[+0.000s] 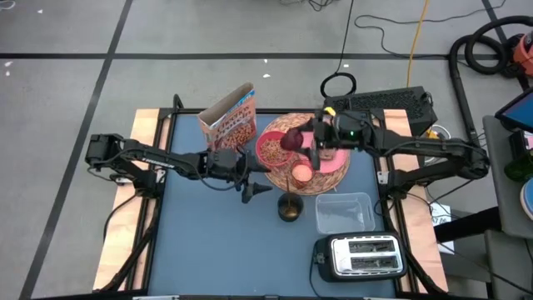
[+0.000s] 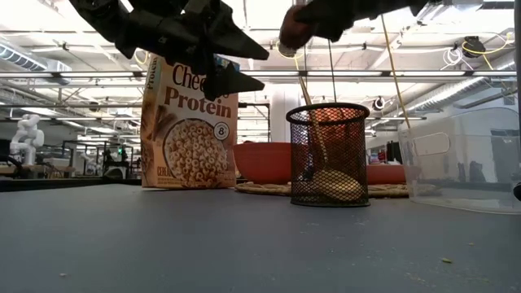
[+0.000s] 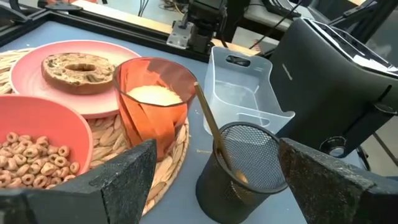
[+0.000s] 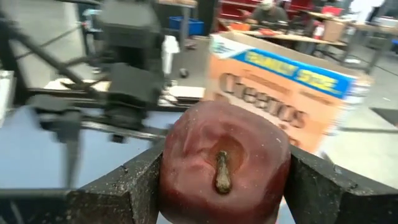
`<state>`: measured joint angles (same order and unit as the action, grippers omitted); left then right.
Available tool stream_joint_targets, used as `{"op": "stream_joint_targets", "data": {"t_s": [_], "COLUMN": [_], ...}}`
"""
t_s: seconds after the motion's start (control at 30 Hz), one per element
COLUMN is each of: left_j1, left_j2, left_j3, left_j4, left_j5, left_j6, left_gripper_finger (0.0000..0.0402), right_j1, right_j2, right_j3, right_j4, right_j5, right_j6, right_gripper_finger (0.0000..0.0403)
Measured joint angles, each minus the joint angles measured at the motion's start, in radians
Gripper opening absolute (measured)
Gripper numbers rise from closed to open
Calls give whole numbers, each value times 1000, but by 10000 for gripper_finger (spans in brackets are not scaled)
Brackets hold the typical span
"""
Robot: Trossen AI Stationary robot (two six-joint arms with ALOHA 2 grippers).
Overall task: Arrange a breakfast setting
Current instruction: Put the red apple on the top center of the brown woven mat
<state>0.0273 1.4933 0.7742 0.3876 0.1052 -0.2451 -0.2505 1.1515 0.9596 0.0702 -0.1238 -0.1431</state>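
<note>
- While the right gripper [image 1: 301, 143] hangs above the round woven mat [image 1: 321, 182], its jaws are clamped on the dark red apple [image 4: 219, 163] — held stem outward, likely for setting down among the dishes.
- Left gripper [image 1: 250, 177] hovers over the blue table [image 1: 208, 242] just beside the mat, jaws wide and holding nothing; it faces the black mesh cup [image 3: 244, 168], where the spoon [image 3: 214, 130] stands leaning, so that may be its next pick.
- On the mat sit one pink bowl [image 3: 37, 149] filled with cereal rings, one pink plate [image 3: 112, 62] carrying one browned bagel [image 3: 78, 70], and one small cup [image 3: 152, 102] holding something pale.
- One cereal box [image 1: 229, 121] stands upright at the mat's far-left edge, near the bowl — judged already in its place.
- Off the mat, toward the table's near edge: one clear plastic tub [image 1: 343, 212] and one silver toaster [image 1: 360, 256], neither part of the setting.
- Two arms, one apple, one spoon; only the apple is off the table.
</note>
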Motion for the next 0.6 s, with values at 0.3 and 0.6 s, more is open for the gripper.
{"op": "stream_joint_targets", "data": {"t_s": [0.3,0.6], "left_j1": [-1,-1], "left_j2": [0,0], "left_j3": [0,0], "left_j4": [6,6], "left_j5": [0,0], "left_j6": [4,6], "left_gripper_finger": [337,337], "right_j1": [-237,-378], "right_j2": [54,214], "right_j3": [6,6], "right_j4": [-15,-17], "right_j5": [0,-3], "right_j6": [50,145], "right_gripper_finger": [259,260]}}
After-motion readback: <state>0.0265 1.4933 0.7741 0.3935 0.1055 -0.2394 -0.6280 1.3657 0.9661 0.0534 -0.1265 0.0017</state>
